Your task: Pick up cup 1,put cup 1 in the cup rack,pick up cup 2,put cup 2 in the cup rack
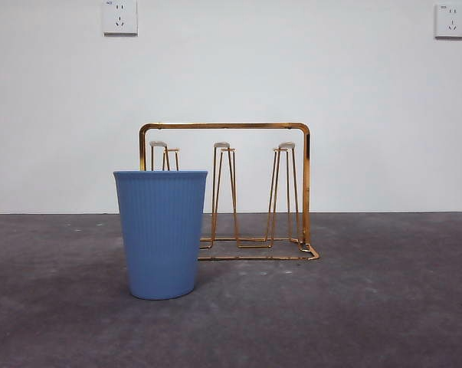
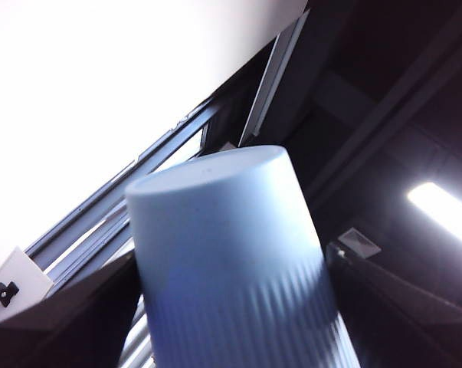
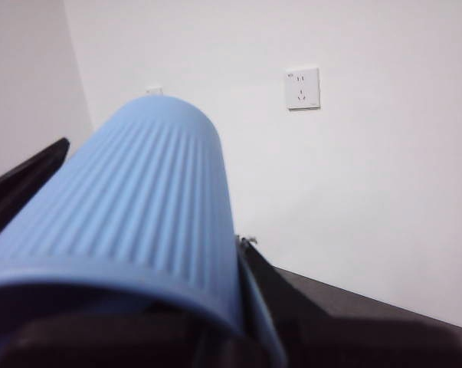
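The left tool (image 2: 231, 307) grips a ribbed blue cup (image 2: 231, 261) between its two black jaws, the cup's closed base pointing away from the wrist toward a dark ceiling frame. The right tool (image 3: 139, 307) pinches the thin wall of the same cup (image 3: 139, 215), which lies tilted and aimed at the white wall. On the table (image 1: 384, 307) a second blue cup (image 1: 162, 234) stands upright, in front of the left end of the gold cup rack (image 1: 238, 192), with neither tool near it.
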### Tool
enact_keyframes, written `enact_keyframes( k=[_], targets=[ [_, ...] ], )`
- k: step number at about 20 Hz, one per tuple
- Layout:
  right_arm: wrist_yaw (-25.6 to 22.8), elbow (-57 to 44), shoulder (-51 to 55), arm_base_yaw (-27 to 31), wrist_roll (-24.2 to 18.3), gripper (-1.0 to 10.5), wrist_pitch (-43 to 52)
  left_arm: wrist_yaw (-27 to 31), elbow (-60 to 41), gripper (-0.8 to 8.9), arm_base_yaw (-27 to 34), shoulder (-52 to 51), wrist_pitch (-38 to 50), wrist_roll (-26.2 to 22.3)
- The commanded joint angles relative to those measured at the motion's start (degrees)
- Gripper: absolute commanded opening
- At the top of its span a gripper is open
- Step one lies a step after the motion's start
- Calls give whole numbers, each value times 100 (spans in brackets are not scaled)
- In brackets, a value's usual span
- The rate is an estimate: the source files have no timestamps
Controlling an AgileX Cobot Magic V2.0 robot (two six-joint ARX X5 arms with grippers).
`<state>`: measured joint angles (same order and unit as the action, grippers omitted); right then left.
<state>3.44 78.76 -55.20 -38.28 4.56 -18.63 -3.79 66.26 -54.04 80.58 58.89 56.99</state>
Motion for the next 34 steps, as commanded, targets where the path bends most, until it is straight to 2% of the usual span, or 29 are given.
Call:
enact_keyframes(
  k=[1, 3, 9, 12, 16, 18, 21, 23, 25, 30, 34],
  targets=[
    [-240, -92, -20, 42, -35, 89, -400, -116, 33, -8, 90, -96, 323, -326],
    [-243, -92, 37, 42, -33, 141, -422, -118, 33, -8, 122, -96, 321, -326],
    [-448, -90, 308, 42, -35, 146, -710, -264, 33, -8, 293, -96, 221, -323],
    [-509, -90, 472, 42, -33, 163, -1058, -319, 33, -8, 389, -96, -22, -354],
    [-761, -90, 772, 42, -144, 163, -1915, -577, 33, -8, 542, -101, -533, -704],
    [-872, -90, 905, 42, -203, 162, -2317, -632, 33, -8, 581, -120, -861, -1027],
    [-1008, -90, 1095, 42, -223, 162, -2927, -625, 37, -8, 590, -173, -1720, -1862],
    [-1139, -90, 1250, 42, -234, 162, -3314, -411, 39, -8, 584, -190, -2387, -2415],
    [-1285, -90, 1379, 42, -310, 162, -3591, -107, 39, -8, 549, -188, -2894, -2909],
    [-1427, -90, 1644, 42, -330, 160, -4004, 1115, 39, -8, 358, -175, -3869, -4172],
    [-1440, -90, 1727, 42, -323, 159, -4201, 1572, 39, -8, 334, -101, -3987, -4717]
  ],
)
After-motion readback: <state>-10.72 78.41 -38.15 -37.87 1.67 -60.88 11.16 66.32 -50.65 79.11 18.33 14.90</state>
